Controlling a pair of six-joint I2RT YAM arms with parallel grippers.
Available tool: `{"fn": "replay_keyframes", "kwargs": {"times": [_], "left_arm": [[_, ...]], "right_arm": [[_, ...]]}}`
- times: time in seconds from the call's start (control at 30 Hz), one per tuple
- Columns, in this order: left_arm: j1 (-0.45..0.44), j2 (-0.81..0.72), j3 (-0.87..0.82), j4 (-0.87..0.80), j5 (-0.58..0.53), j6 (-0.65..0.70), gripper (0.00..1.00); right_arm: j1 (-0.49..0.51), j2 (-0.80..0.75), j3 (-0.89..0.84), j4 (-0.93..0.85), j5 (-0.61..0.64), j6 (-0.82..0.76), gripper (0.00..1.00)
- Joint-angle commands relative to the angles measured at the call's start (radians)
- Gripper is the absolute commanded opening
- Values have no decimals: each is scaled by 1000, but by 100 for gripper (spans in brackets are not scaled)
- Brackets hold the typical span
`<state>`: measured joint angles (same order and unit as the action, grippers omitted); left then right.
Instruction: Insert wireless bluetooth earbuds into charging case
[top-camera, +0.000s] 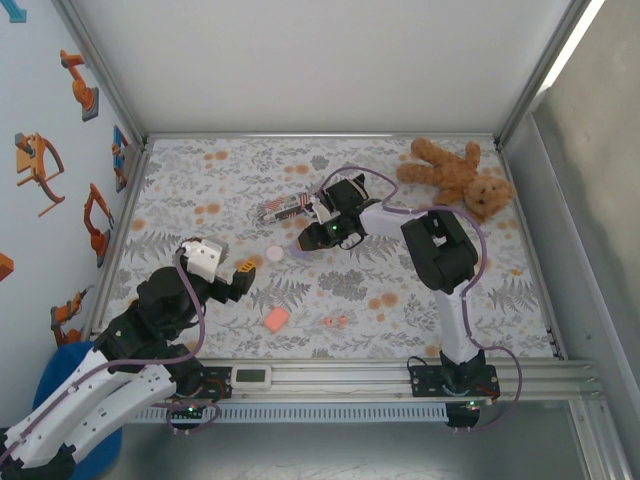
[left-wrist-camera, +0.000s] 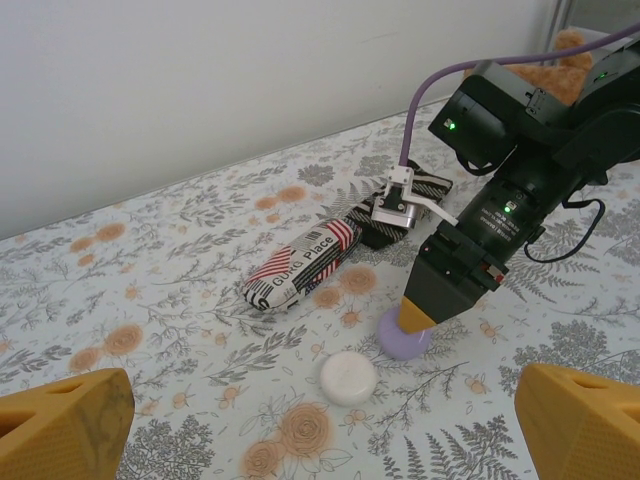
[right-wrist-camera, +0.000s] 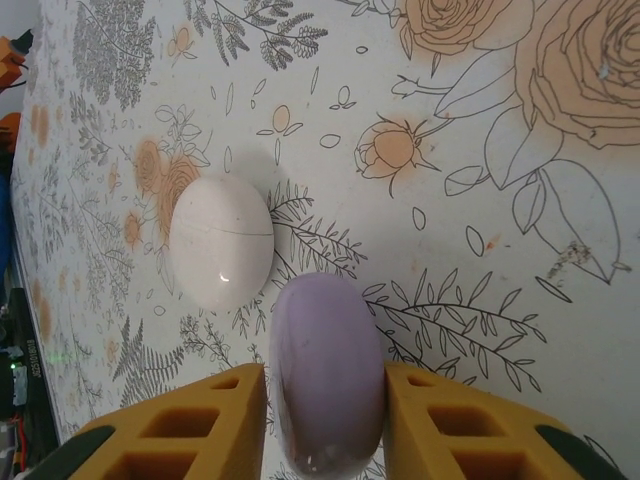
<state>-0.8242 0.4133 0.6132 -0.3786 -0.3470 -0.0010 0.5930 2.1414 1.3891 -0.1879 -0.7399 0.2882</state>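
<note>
Fingertips of the right claw (right-wrist-camera: 326, 390) stood close on either side of a lavender pebble-shaped plastic case (right-wrist-camera: 328, 340) lying on the floral tablecloth (right-wrist-camera: 520, 300). Whether they pinched it or merely flanked it could not be told. Just beside that claw lay a white rounded case (right-wrist-camera: 221, 242).

The two tiny coral-red earbuds (top-camera: 335, 321) lay well apart from the right claw, toward the arm bases. They sat side by side on the cloth, too small to show detail. A salmon-orange rounded case (top-camera: 276, 319) lay near them on the left.

The left claw (left-wrist-camera: 325, 425) was spread wide, pointing toward the white case.

The top camera took in the earbuds and a brown teddy bear (top-camera: 455, 175). The left wrist camera gave the lettering on a striped fabric pouch (left-wrist-camera: 300, 265), and the right wrist camera the white case's seam.
</note>
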Motion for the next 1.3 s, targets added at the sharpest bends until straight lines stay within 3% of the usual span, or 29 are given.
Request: {"fn": "replay_keyframes", "kwargs": {"times": [0.0, 0.33, 0.73, 0.9, 1.1, 1.23, 1.27], "left_arm": [[1, -2, -1, 3, 1, -22, 96], [2, -1, 6, -21, -14, -41, 96], [3, -17, -72, -62, -45, -204, 96], [5, -48, -148, -48, -56, -333, 96], [7, -76, -208, -85, -64, -444, 96], [10, -100, -249, -95, -61, -480, 96], [12, -106, -260, -89, -56, -482, 96]], "right_arm": [[-10, 13, 13, -9, 15, -14, 36], [-18, -58, -21, -12, 64, -34, 40], [5, -447, -314, 83, 145, -143, 48], [45, -631, -467, 198, 176, -223, 58], [111, -768, -554, 273, 270, -310, 79], [149, -795, -561, 263, 207, -435, 84], [152, -794, -562, 252, 168, -482, 97]]}}
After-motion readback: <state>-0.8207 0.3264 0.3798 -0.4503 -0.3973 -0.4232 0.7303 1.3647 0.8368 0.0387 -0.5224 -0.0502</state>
